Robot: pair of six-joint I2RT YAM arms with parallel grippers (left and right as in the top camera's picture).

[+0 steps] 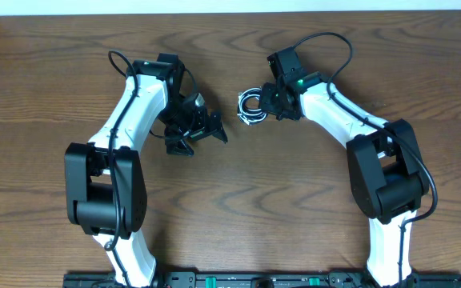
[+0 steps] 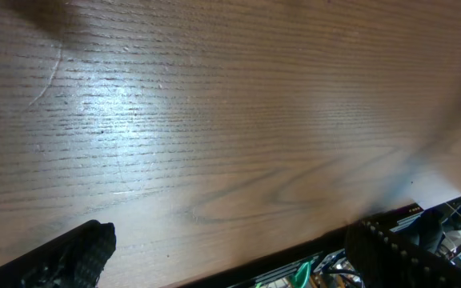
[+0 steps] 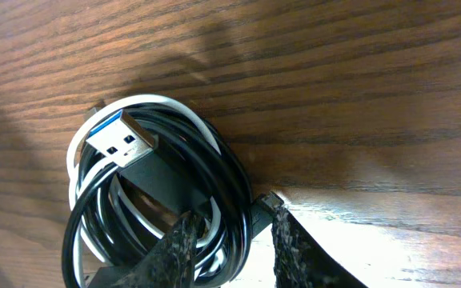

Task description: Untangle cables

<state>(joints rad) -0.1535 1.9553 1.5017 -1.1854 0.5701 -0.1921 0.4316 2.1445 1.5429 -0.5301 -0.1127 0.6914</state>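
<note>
Overhead view: the cables (image 1: pixel 252 107) lie as one small coiled bundle on the wooden counter (image 1: pixel 238 208), toward its far middle. The right hand (image 1: pixel 268 104) is at the bundle's right edge and touches it. The left hand (image 1: pixel 201 138) hangs well apart from the bundle, to its left and nearer the robot's base.

Right wrist view: the cables (image 3: pixel 158 188) form a loose ring of black strands with a white strand among them. A blue-tongued USB plug (image 3: pixel 118 141) lies across the top of the ring. The right hand (image 3: pixel 229 248) stands narrow, with the ring's right-hand strands between its fingers (image 3: pixel 174 252). We cannot tell whether the pads press on them. A small plug tip (image 3: pixel 269 200) shows just beside the other finger.

Left wrist view: the left hand (image 2: pixel 230 260) stands wide over bare counter (image 2: pixel 214 120), holding nothing.
</note>
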